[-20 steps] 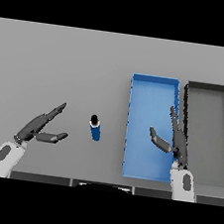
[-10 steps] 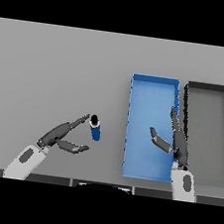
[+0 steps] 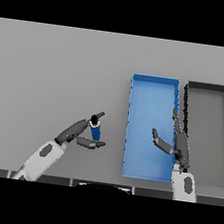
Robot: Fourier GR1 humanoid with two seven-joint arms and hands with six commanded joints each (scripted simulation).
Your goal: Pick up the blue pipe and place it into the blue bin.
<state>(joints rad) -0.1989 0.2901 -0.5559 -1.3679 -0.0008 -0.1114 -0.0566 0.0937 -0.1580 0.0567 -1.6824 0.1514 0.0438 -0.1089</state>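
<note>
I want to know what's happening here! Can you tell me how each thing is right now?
Blue pipe: standing upright on the table, not lifted.
Left hand: open, fingers and thumb on either side of the pipe.
Right hand: open, idle over the blue bin's right edge.
Blue bin: empty.
Dark bin: empty.

The blue pipe point(image 3: 95, 129) is a short, dark blue cylinder with a black top end, standing on the grey surface point(image 3: 58, 77) a little left of the frame's centre, in its lower half. The blue bin point(image 3: 154, 88) is a long, bright blue rectangular tray with low walls, lying right of centre, well apart from the pipe.
</note>
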